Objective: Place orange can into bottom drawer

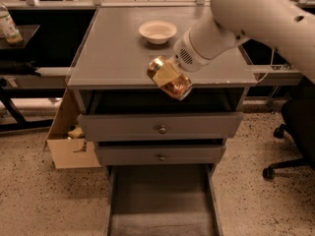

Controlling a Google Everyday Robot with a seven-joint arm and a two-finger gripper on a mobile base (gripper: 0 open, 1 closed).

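Note:
The orange can is copper-orange with a silver end and hangs tilted in the air in front of the cabinet top's front edge. My gripper is shut on the orange can, at the end of the large white arm reaching in from the upper right. The bottom drawer is pulled out at the floor, a long grey tray with a flat floor. It lies well below the can, directly under it.
A white bowl sits at the back of the grey cabinet top. Two upper drawers with round knobs are slightly open. A cardboard box stands left of the cabinet. An office chair is at right.

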